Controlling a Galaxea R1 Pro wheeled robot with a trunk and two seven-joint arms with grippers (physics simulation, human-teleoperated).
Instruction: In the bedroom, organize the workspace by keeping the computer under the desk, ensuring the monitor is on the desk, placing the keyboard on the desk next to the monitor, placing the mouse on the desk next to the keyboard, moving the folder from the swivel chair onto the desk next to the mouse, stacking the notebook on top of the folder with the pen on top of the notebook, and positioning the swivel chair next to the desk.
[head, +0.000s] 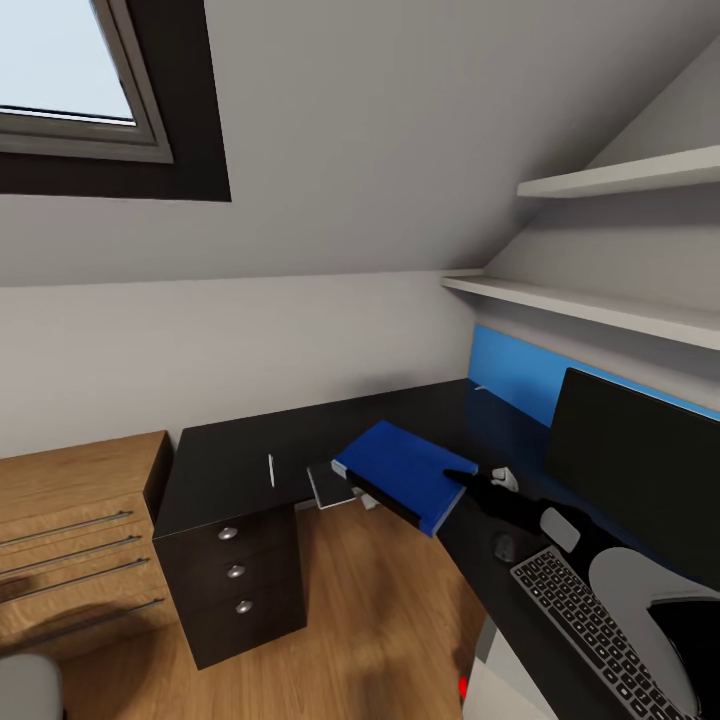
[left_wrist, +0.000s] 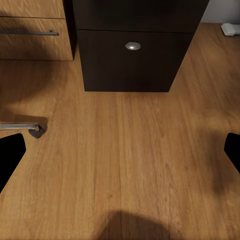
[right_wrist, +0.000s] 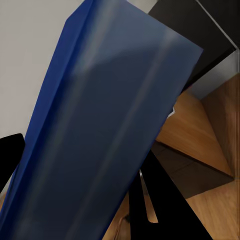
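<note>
right end effector (head: 470, 478) clamped on flat glossy blue folder (head: 405, 472), held above glossy black surface (head: 230, 455) corner. black mouse (head: 503, 546) just to the right of it. left end effector (left_wrist: 120, 150) fingers apart over wood floor (left_wrist: 130, 165).

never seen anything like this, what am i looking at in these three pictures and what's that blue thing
These are simulator renders from a wheeled robot with two arms, in a bedroom. The big picture comes from a camera on its head, looking down at a black desk. The other two come from cameras near each gripper.

The blue thing is a folder. The right gripper holds it by one edge, above the desk's inner corner; the same folder shows close up in the right wrist view.

On the desk lie a pale pen, a black mouse, a keyboard and a monitor. A dark notebook lies at the desk edge, partly under the folder.

The left wrist camera looks at the wooden floor and the desk's drawer unit.
</note>
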